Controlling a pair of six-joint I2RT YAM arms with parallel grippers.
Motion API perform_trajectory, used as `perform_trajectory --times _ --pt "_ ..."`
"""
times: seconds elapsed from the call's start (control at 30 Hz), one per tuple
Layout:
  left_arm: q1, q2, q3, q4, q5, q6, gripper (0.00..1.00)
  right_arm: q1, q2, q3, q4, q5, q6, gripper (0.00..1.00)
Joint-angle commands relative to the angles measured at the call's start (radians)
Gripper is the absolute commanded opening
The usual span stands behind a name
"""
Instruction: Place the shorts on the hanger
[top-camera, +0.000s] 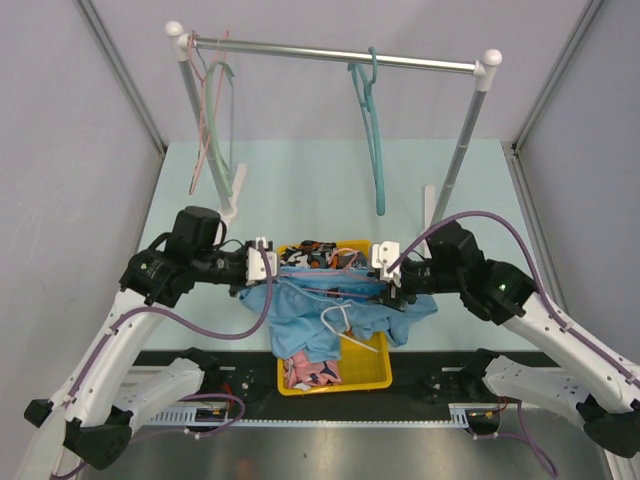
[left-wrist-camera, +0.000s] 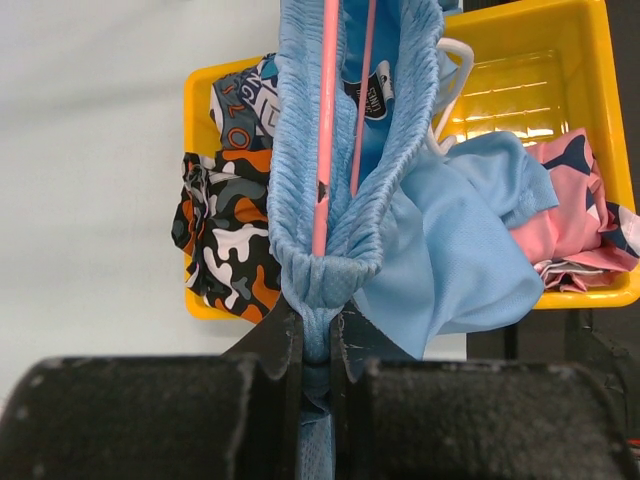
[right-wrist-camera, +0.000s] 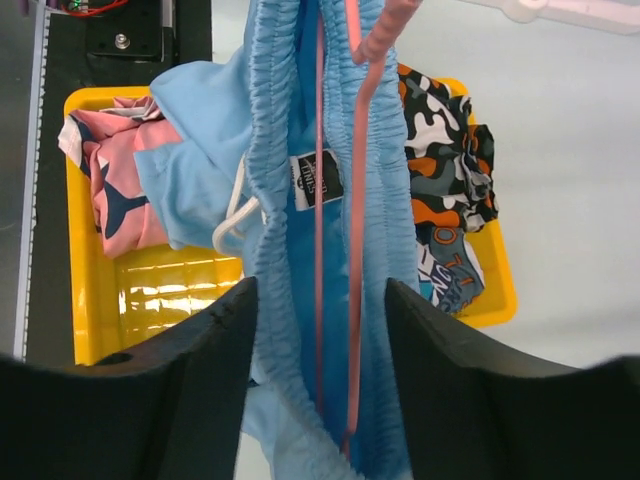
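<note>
The light blue shorts (top-camera: 310, 310) hang stretched between my two grippers above the yellow bin (top-camera: 365, 375). The thin pink hanger (left-wrist-camera: 323, 150) runs inside the open waistband; its bars also show in the right wrist view (right-wrist-camera: 357, 200) and the top view (top-camera: 345, 292). My left gripper (left-wrist-camera: 316, 330) is shut on the bunched waistband end of the shorts (left-wrist-camera: 450, 250). My right gripper (right-wrist-camera: 320, 400) is open, its jaws standing wide on either side of the waistband and the hanger bars. The white drawstring (top-camera: 340, 320) dangles below.
The bin holds orange-black-white patterned shorts (left-wrist-camera: 225, 260) and a pink patterned garment (left-wrist-camera: 575, 230). Behind stands a rail (top-camera: 330, 52) with a teal hanger (top-camera: 375, 140), a pale green hanger (top-camera: 225, 130) and a thin pale pink one (top-camera: 203, 140).
</note>
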Motion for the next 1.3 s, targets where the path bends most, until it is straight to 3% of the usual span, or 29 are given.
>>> perform_trajectory --times 0.0,0.03,0.07,0.13,0.2,0.37,0.47,0.5,0.57,0.6,0.77,0.97,1.07,1.27 --pt "-0.003 -0.038 0.024 0.045 0.083 -0.021 0.0 0.016 0.037 -0.013 0.103 -0.014 0.008 0.52" --pt "-0.003 -0.042 0.022 0.045 0.088 -0.021 0.0 0.015 0.039 -0.018 0.109 -0.005 0.014 0.47" --pt "-0.003 -0.042 0.022 0.048 0.091 -0.024 0.0 0.015 0.036 -0.021 0.109 -0.001 0.014 0.34" --pt "-0.001 -0.048 0.019 0.058 0.091 -0.04 0.0 0.016 0.024 -0.019 0.109 0.019 0.03 0.21" --pt "-0.001 -0.051 0.013 0.072 0.096 -0.055 0.0 0.015 -0.024 -0.018 0.095 0.041 0.06 0.01" --pt "-0.003 -0.056 0.01 0.195 0.1 -0.187 0.03 -0.013 -0.137 0.056 -0.038 0.128 0.167 0.0" --pt "-0.003 -0.045 0.024 0.253 0.113 -0.222 0.4 -0.098 -0.15 0.132 -0.188 0.128 0.202 0.0" --pt "-0.003 -0.041 0.027 0.273 0.113 -0.262 0.59 -0.128 -0.153 0.143 -0.225 0.13 0.203 0.0" --pt "-0.003 -0.027 0.03 0.305 0.125 -0.279 0.69 -0.137 -0.166 0.163 -0.306 0.14 0.217 0.0" --pt "-0.003 -0.024 0.03 0.311 0.131 -0.282 0.87 -0.14 -0.173 0.165 -0.322 0.147 0.234 0.0" --pt "-0.003 -0.013 0.018 0.351 0.152 -0.313 0.96 -0.237 -0.3 0.139 -0.317 0.164 0.301 0.0" --pt "-0.003 -0.039 -0.021 0.384 0.143 -0.33 0.99 -0.369 -0.367 0.139 -0.348 0.272 0.402 0.0" --pt "-0.003 -0.041 -0.022 0.391 0.142 -0.333 1.0 -0.411 -0.332 0.152 -0.348 0.403 0.461 0.0" --pt "-0.003 -0.047 -0.019 0.391 0.128 -0.328 1.0 -0.471 -0.201 0.253 -0.379 0.438 0.516 0.0"
